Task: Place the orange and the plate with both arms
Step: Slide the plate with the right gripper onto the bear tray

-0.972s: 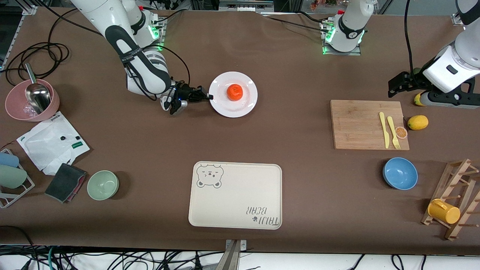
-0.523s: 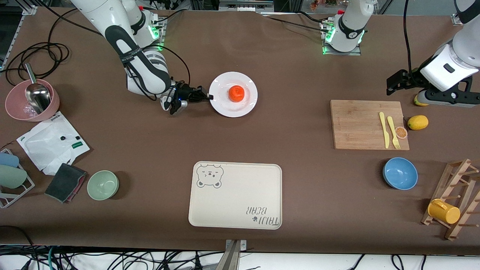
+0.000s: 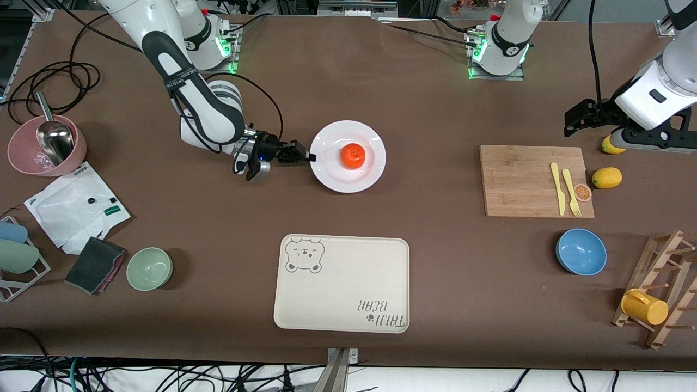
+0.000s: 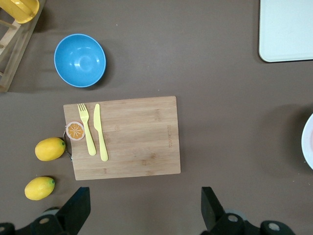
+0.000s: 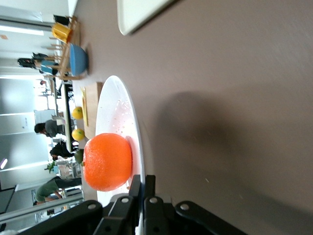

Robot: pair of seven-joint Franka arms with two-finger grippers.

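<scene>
Front view: the white plate [image 3: 326, 174] with the orange [image 3: 352, 155] on it has shifted toward the front camera and a little toward the left arm's end of the table compared with a second ago, so it now sits nearer the cream bear-printed tray [image 3: 342, 284], which lies at about six o'clock from it. The right gripper [image 3: 303, 157] is pinching the plate's rim at the nine o'clock edge, fingers pressed together on it, and has travelled with it. In the right wrist view the orange [image 5: 107, 161] sits just past that pinched rim. I judge the plate is being carried or dragged toward the tray, with the fruit riding along steadily. The left gripper [image 3: 581, 115] hangs spread and empty over the table at about half past one from the bamboo cutting board [image 3: 523, 182], waiting.
</scene>
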